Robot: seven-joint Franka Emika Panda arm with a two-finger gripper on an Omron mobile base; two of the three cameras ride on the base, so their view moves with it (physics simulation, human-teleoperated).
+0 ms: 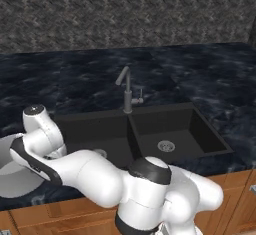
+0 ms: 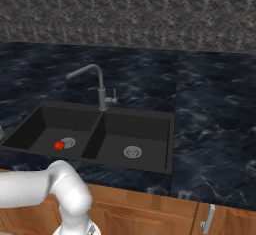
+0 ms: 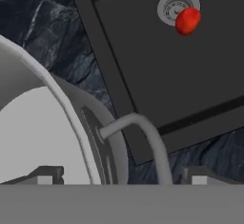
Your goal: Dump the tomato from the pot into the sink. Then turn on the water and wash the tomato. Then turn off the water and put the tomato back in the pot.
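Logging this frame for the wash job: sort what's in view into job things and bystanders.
Job things:
small bright red round tomato, beside the left basin's drain
wide silver-grey metal pot, on the counter left of the sink
matte black double-basin sink
grey metal gooseneck faucet

Bystanders:
dark marbled stone counter
grey textured backsplash
wooden cabinet fronts

Left basin of the sink (image 2: 37, 129): open from above; the tomato (image 2: 59, 145) sits beside its drain. The faucet (image 2: 95, 81) stands at 12 o'clock behind the divider. The pot (image 1: 10, 174) occupies the counter (image 2: 210, 119) at 9 o'clock.
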